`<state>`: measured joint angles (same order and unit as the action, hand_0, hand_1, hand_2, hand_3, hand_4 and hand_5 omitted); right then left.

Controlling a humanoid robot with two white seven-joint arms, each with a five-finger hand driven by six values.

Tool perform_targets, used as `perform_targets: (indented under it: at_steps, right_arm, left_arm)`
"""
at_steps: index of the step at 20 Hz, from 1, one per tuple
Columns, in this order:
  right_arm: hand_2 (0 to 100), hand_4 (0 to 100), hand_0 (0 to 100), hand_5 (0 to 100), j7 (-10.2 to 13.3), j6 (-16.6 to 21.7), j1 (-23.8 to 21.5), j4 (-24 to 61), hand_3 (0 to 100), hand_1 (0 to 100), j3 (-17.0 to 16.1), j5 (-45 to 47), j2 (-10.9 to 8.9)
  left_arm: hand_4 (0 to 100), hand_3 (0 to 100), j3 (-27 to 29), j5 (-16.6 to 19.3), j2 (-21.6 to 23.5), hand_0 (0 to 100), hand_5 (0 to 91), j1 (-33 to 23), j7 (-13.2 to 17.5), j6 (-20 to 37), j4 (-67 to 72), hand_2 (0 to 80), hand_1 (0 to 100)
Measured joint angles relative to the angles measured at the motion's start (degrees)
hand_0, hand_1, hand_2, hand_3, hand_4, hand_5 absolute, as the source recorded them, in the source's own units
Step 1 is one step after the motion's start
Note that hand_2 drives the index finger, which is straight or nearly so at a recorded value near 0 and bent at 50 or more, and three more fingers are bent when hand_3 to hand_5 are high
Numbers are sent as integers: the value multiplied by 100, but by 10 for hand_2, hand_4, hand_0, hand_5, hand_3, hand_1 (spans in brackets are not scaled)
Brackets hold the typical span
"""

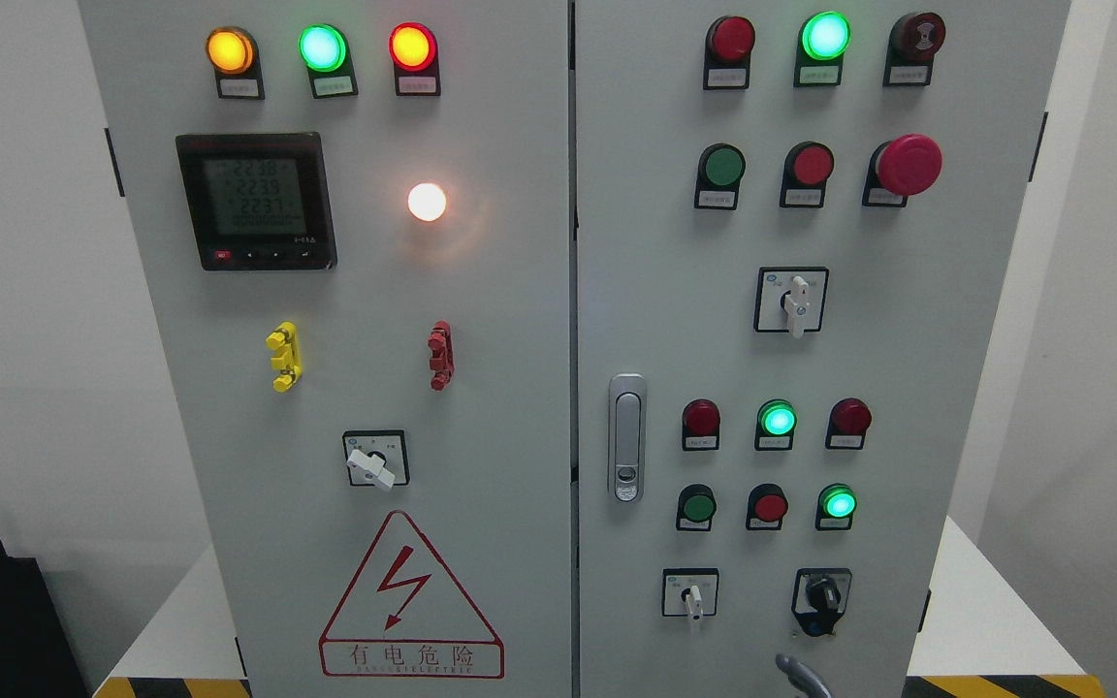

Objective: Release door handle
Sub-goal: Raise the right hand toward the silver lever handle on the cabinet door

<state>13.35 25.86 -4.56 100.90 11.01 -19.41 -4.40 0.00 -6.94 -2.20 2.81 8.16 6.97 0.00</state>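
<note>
Door handle [626, 438] is seen on the right door [946, 339] of the grey cabinet, close to that door's left edge, just beside the centre seam. Long axis is vertical. The silver lever lies flush in its recess, with the lock cylinder at the lower end. Nothing is touching it.

Readable writing:
- "有电危险" is printed in red under the lightning-bolt warning triangle [410, 601], lower left of the handle on the left door [510, 388]. The small red line beneath it is too fine to be read.
- Three rows of digits beginning "223" are shown on the black meter [256, 201], upper left of the handle. The last digits are not clear.
- The label plates under the lamps and buttons are too small to be read.

Relative to the handle:
- A lit white lamp [427, 202] is seen up and to the left.
- A yellow clip [284, 357] and a red clip [440, 356] are mounted to the left, slightly higher.
- A lit green lamp [777, 419] sits to the right at about handle height, between two red ones.
- A white-knobbed rotary switch [791, 301] is up and to the right. A red mushroom button [908, 165] is further up and right.
- A black selector [821, 593] is down and to the right.

Only a grey tip of the right hand [801, 676] is seen, at the bottom edge, down and right of the handle and well apart from it. Whether that hand is spread or closed cannot be told. It is not clamped on the handle.
</note>
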Motion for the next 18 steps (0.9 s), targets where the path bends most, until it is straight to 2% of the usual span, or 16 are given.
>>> perform_targets:
  at_steps: [1, 3, 5, 7, 9, 13, 18]
  right_arm:
    - [0, 775, 337, 839, 73, 0, 63, -1, 808, 437, 25, -189, 5]
    - [0, 896, 315, 962, 340, -5, 177, -3, 951, 479, 68, -626, 45]
    - [0, 950, 308, 988, 650, -190, 263, -12, 1000, 501, 109, -1130, 111]
    - [0, 1000, 310, 1000, 981, -455, 394, -20, 1000, 514, 142, -1627, 165]
    - [0, 1000, 306, 1000, 1205, -715, 502, -34, 1000, 513, 185, -2134, 212]
    - [0, 1000, 291, 1000, 1457, -1109, 691, -78, 1000, 498, 261, -3043, 363]
    - [0, 1000, 293, 1000, 1540, -1633, 870, -124, 1000, 496, 333, -4082, 519]
  left_arm:
    - [0, 0, 0, 0, 0, 120, 0, 0, 0, 0, 0, 0, 389]
    - [0, 0, 0, 0, 0, 120, 0, 0, 0, 0, 0, 0, 389]
    - [0, 0, 0, 0, 0, 120, 0, 0, 0, 0, 0, 0, 389]
    - [0, 0, 0, 0, 0, 120, 0, 0, 0, 0, 0, 0, 389]
    - [0, 0, 0, 0, 0, 120, 0, 0, 0, 0, 0, 0, 389]
    - [0, 0, 0, 0, 0, 120, 0, 0, 0, 0, 0, 0, 389]
    - [0, 0, 0, 0, 0, 120, 0, 0, 0, 0, 0, 0, 389]
